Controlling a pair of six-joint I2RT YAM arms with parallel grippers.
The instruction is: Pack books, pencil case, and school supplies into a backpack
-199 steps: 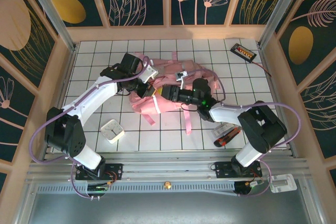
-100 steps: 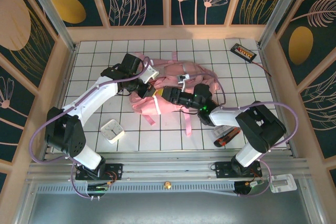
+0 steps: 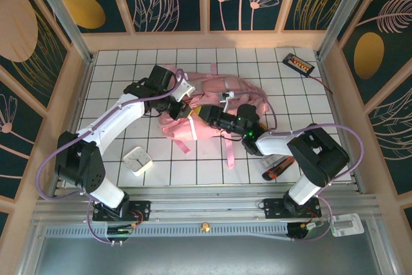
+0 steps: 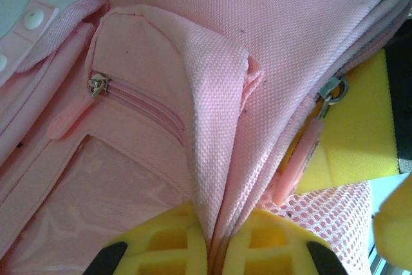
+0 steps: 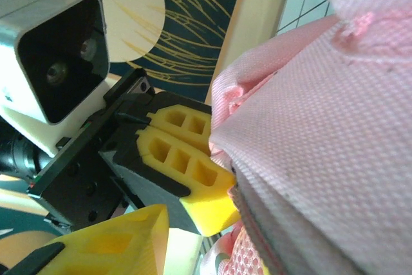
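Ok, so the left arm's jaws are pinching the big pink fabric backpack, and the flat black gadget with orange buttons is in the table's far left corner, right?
Not quite. The flat black gadget with orange buttons lies in the far right corner, as the top view shows. The left arm's jaws do pinch a fold of the big pink fabric backpack.

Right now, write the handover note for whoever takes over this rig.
Left gripper: shut on a fold of the backpack.
Right gripper: at the backpack's opening; it is part open.
Outside the bag, on the table: a small white square item and a red-and-black item beside the right arm, probably supplies.
Done: I cannot tell what is already inside.
Left: those two loose items, at least.
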